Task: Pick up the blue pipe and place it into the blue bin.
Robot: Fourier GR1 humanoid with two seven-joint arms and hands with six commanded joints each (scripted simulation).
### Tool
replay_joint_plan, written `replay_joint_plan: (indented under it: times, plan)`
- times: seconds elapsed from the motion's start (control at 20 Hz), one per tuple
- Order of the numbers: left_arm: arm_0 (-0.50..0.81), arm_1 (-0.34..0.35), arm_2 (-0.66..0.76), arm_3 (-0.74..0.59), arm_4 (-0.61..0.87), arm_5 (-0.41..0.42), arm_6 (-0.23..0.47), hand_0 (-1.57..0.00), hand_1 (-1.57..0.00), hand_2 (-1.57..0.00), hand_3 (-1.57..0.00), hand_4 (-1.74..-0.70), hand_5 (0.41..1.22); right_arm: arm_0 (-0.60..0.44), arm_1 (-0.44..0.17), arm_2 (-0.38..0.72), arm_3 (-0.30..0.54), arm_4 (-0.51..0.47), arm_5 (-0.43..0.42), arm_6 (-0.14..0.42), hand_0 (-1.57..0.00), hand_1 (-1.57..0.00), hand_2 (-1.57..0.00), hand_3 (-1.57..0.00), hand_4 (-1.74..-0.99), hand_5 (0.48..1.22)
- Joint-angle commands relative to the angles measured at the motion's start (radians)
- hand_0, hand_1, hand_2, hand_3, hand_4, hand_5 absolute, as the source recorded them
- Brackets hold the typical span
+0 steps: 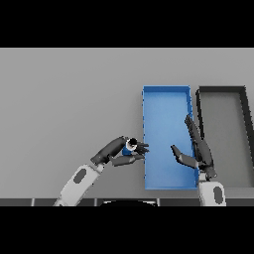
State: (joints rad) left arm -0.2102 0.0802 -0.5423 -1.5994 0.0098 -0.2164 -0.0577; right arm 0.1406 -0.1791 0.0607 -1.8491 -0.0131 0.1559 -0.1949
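The left robot hand is gripping the blue pipe just beside the blue bin's left wall, not yet over it, leaving the drop still to do, while the right robot hand is hovering open-fingered over the bin's right side.

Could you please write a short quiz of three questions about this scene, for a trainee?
1. True or false: the short blue pipe already lies inside the blue rectangular bin.
2. Which hand has its fingers curled round the pipe? A) left hand B) right hand
3. Fill in: to the right of the blue bin stands a ____ rectangular bin.

Key
1. False: the pipe is held just off the blue bin's left edge.
2. A: the right hand is open, its fingers straight, over the blue bin's right side.
3. Black.
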Motion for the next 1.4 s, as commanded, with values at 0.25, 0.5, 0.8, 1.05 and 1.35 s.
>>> replay_joint_plan:
  times: [0.25, 0.5, 0.8, 1.05, 1.35]
  plan:
    - [0.015, -0.007, 0.01, -0.016, -0.03, -0.013, -0.001, -1.57, -1.57, -1.57, -1.57, -1.47, 1.221, -0.083, -0.156, 0.069, -0.211, -0.098, 0.143, 0.205, 0.0, 0.0, 0.0, 0.0, -1.194, 0.543]
    - [0.013, -0.03, 0.01, -0.011, -0.061, -0.027, 0.008, -1.57, -1.57, -1.57, -1.57, -1.47, 1.221, -0.177, -0.206, 0.133, -0.248, -0.128, 0.213, 0.316, 0.0, 0.0, 0.0, 0.0, -1.256, 0.523]
    - [0.018, -0.044, 0.033, -0.014, -0.075, -0.047, 0.022, -1.57, -1.57, -1.57, -1.57, -1.48, 1.221, -0.305, -0.175, 0.224, -0.236, -0.192, 0.262, 0.418, 0.0, 0.0, 0.0, 0.0, -1.22, 0.525]
    - [0.003, -0.065, 0.058, 0.007, -0.059, -0.094, 0.023, -1.57, -1.57, -1.57, -1.57, -1.48, 1.221, -0.425, -0.127, 0.288, -0.158, -0.175, 0.292, 0.486, 0.0, 0.0, 0.0, 0.0, -1.192, 0.514]
    - [0.02, -0.076, 0.076, 0.018, -0.059, -0.144, -0.014, -1.57, -1.57, -1.57, -1.57, -1.46, 1.221, -0.532, -0.062, 0.328, -0.06, -0.187, 0.328, 0.527, -0.02, -0.11, -0.13, -0.05, -1.222, 0.517]
